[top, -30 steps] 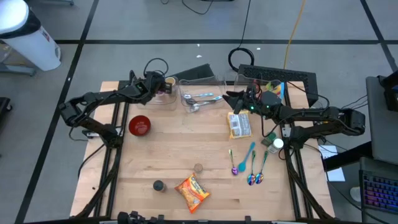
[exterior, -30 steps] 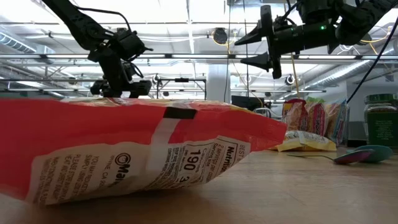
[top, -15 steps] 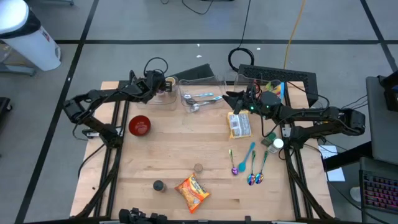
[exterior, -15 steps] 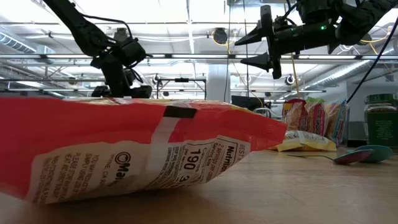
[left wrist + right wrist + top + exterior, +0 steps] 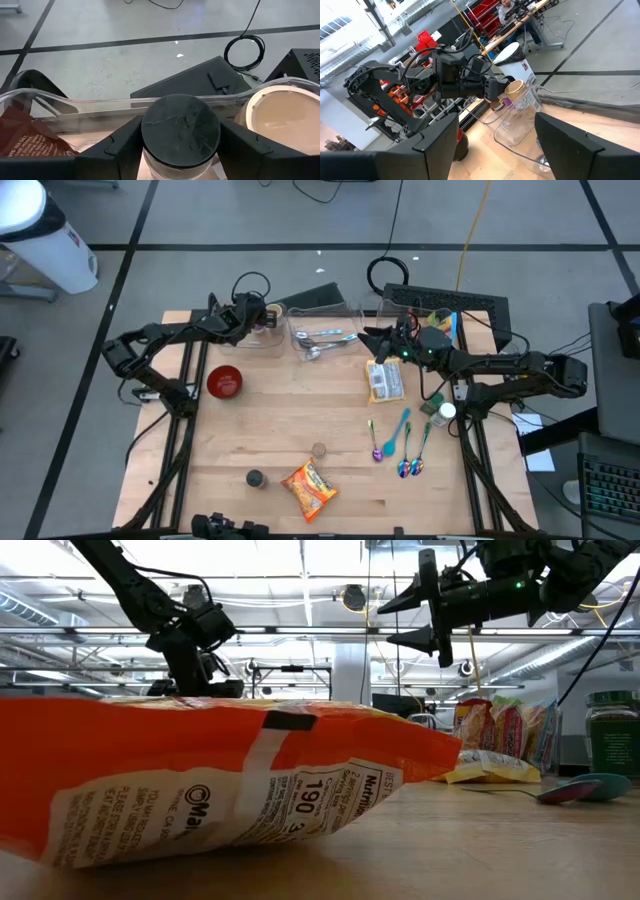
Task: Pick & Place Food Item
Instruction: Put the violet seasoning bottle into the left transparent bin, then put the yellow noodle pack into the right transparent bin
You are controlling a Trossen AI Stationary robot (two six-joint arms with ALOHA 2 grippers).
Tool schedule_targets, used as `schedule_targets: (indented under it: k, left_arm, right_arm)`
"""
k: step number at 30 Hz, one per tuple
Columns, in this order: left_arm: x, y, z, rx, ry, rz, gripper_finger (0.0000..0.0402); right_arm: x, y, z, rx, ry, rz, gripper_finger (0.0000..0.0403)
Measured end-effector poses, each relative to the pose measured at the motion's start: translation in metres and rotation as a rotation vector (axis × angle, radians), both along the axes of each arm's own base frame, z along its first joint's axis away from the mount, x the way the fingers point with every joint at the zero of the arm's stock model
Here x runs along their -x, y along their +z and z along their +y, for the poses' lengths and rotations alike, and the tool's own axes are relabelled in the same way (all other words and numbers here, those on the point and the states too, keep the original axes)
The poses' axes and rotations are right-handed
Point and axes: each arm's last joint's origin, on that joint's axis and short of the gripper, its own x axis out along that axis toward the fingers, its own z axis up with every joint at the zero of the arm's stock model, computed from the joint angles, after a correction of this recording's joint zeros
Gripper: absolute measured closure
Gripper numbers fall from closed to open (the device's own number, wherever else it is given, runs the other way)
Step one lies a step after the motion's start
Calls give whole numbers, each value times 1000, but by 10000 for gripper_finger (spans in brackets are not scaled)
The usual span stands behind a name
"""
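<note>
left pincer point(image 5: 180, 145) parted around a black-lidded jar point(image 5: 180, 131) in the clear bin point(image 5: 262, 332) at the surface's point(image 5: 260, 430) far edge, fingers flanking the lid; cannot tell if gripping. right pincer point(image 5: 366, 340) raised, jaws apart, holding nothing, above a yellow packet point(image 5: 384, 381). orange snack bag point(image 5: 309, 489) lying near the front edge.
</note>
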Motion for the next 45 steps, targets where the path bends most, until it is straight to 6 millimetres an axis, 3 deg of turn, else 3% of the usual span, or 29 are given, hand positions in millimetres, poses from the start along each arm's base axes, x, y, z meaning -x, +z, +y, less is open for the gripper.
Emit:
schedule_targets:
  k: [9,25,37,45]
  left_arm:
    - [-2,3,2,-29,-11,-21,159]
    - [-2,6,1,-29,-27,-38,165]
    - [5,44,-6,-178,-131,-34,165]
    - [21,88,-24,-298,-241,-117,165]
  right_arm:
    - [0,0,0,-3,2,-1,149]
    - [0,0,0,-5,3,-3,149]
    - [0,0,0,-3,3,-2,149]
    - [0,0,0,-26,3,-14,149]
